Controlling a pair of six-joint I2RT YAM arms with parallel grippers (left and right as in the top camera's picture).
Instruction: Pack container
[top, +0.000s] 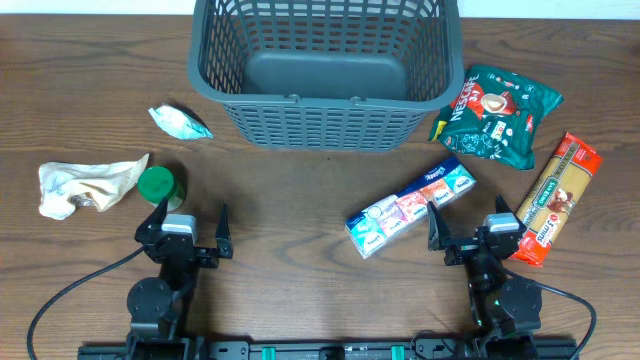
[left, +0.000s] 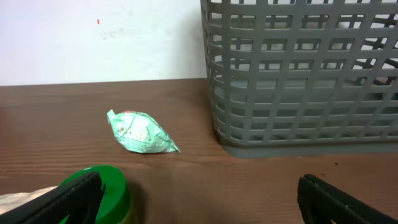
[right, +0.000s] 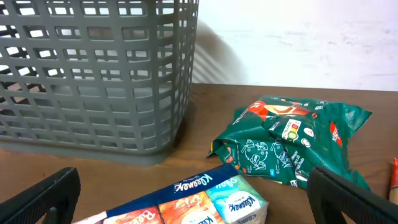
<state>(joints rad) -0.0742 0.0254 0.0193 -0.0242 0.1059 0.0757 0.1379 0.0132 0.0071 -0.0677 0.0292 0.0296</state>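
- One container (top: 320, 128), a dark grey slotted basket, stands at the far centre of the wooden table (top: 290, 215); nothing shows on its floor.
- One green snack bag (top: 500, 115) lies just right of the container; its lettering reads "Nescafé".
- One orange pasta pack (top: 555, 198) lies slanted at the right edge.
- One row-pack of tissues (top: 410, 205) lies near right of centre; the script on it looks like "Kleenex".
- One crumpled pale bag (top: 85, 185) lies at the near left.
- The right gripper (top: 465, 215) has its fingers wide apart and holds nothing. I cannot tell whether either finger touches the tissue pack.
- The left gripper (top: 193, 215) is spread wide too, with nothing in it.
- One green-capped jar (top: 157, 185) stands just beside the left gripper.
- One small mint packet (top: 180, 122) lies left of the container.
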